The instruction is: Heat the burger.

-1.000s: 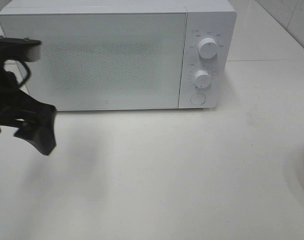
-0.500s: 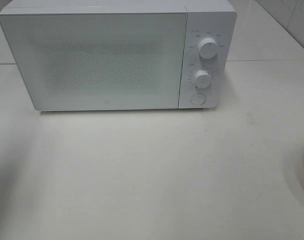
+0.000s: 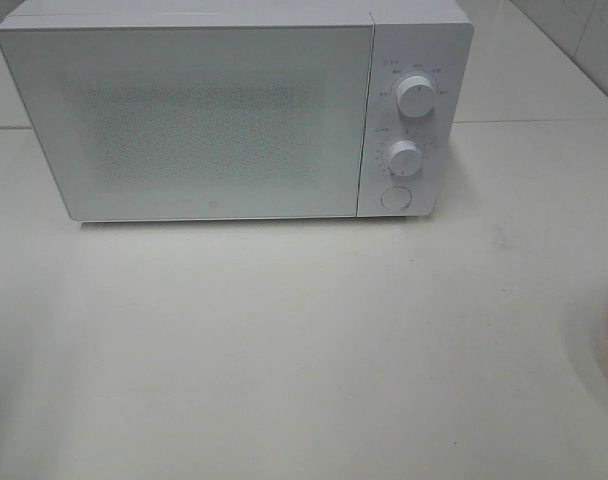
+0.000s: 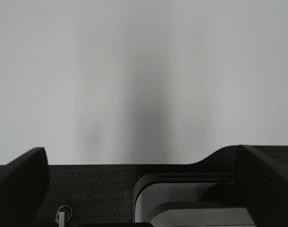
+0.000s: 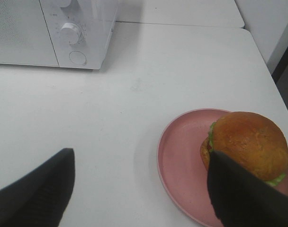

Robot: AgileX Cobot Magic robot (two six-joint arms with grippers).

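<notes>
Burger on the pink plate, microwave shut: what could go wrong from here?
1. The microwave door is closed; carrying the burger over first would likely stall at the door.
2. The burger sits off-centre, near the plate rim, so a sideways nudge from the open right end effector might push it off.

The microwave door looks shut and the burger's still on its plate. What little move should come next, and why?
Probably the left gripper, open and empty, should go to the microwave door and pull it open. It is shut, and the burger sits on the pink plate, so nothing can go in yet.
</notes>
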